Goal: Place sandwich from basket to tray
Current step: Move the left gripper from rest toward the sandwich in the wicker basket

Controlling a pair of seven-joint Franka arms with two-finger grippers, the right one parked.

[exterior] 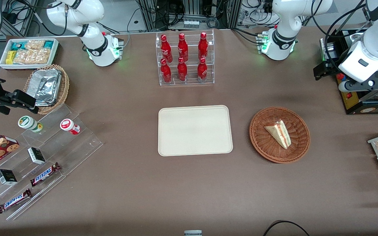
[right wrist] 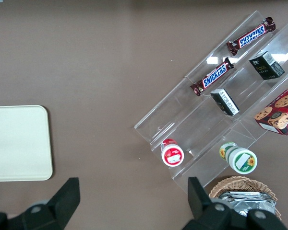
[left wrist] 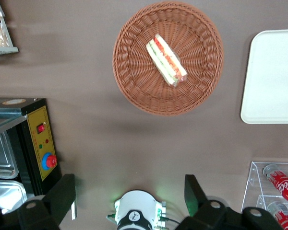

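Right now your gripper [left wrist: 129,201] hangs high above the table with its fingers [left wrist: 62,194] spread wide and nothing between them. Below it and nearer the front camera, the sandwich [exterior: 279,133] lies on its side in the basket [exterior: 279,134]. Beside that basket, toward the parked arm's end, you have the tray [exterior: 195,130], bare.

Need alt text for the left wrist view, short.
Seen from above, a wrapped sandwich lies in a round reddish-brown wicker basket on a brown table, with a cream tray beside it. The left arm's claw hangs open high above the table, holding nothing.
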